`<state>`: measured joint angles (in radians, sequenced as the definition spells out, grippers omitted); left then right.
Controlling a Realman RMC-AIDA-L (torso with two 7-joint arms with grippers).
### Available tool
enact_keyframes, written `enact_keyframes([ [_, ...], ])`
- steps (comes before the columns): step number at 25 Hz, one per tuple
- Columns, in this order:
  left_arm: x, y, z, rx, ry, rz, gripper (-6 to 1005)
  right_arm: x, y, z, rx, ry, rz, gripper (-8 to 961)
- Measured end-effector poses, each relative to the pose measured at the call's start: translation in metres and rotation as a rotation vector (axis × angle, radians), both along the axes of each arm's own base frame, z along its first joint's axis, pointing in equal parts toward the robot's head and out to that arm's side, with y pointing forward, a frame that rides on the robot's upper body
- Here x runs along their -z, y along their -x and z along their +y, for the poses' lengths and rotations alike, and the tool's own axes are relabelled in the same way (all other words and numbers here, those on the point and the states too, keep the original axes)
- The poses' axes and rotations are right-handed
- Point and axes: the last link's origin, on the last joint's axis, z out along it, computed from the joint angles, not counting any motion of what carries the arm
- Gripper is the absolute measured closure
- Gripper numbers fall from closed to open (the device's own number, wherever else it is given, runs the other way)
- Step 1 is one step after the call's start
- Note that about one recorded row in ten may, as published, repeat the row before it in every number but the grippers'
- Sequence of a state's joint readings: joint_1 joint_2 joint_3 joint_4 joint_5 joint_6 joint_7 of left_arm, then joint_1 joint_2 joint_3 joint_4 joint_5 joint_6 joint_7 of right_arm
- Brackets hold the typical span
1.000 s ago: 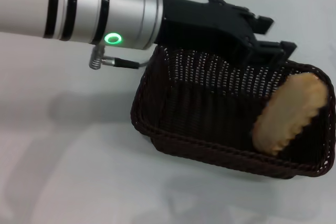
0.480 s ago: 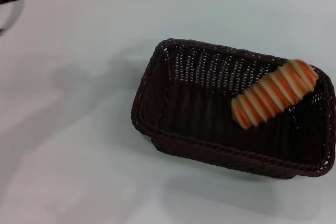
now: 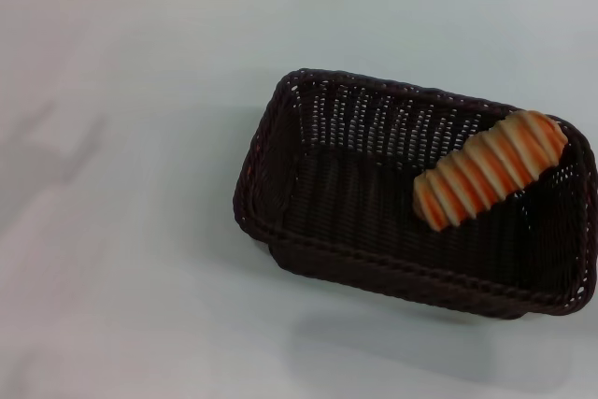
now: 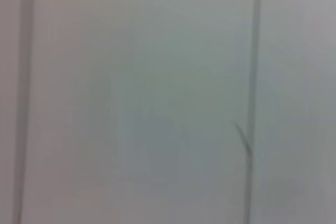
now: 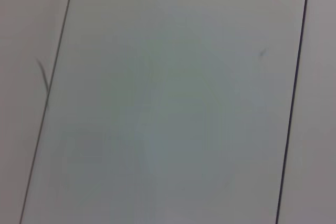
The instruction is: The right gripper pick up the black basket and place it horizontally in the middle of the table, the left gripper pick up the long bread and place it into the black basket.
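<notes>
Bread (image 3: 491,182) lies inside the basket (image 3: 308,231), in the part toward the robot's right. It is a small long loaf with orange-brown crust and pale cross ridges. It sits at an angle: one end is down on the basket floor, and the other end leans up against the wall and rim at the far right corner. The basket is dark woven wicker, rectangular, and it stands flat on the white table (image 3: 131,231), a little to the right of the middle, with its long side running left to right but slightly turned. Neither the left gripper nor the right gripper appears in any view, so their state cannot be told. Both wrist views show only pale flat panels with thin dark seams.
</notes>
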<state>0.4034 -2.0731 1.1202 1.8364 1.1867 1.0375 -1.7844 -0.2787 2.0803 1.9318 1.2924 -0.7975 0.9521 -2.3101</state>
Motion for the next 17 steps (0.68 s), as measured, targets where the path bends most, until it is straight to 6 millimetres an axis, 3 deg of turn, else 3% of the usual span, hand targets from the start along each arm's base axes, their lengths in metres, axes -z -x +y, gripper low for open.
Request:
enact_keyframes([
  [4, -0.017, 0.049, -0.034, 0.008, -0.14, -0.109, 232, -0.005, -0.002, -0.015, 0.031, 0.016, -0.003, 375],
  [5, -0.017, 0.049, -0.034, 0.008, -0.14, -0.109, 232, -0.006, -0.003, -0.019, 0.043, 0.025, 0.0, 375],
  [6, -0.023, 0.068, -0.05, 0.011, -0.196, -0.126, 233, -0.009, -0.005, -0.026, 0.068, 0.035, 0.001, 375],
  [11, -0.026, 0.103, -0.084, -0.003, -0.317, -0.13, 234, -0.013, -0.013, -0.039, 0.121, 0.034, -0.009, 374],
  [17, -0.02, 0.126, -0.098, -0.059, -0.374, -0.114, 236, -0.016, -0.029, -0.047, 0.244, 0.008, -0.019, 374],
])
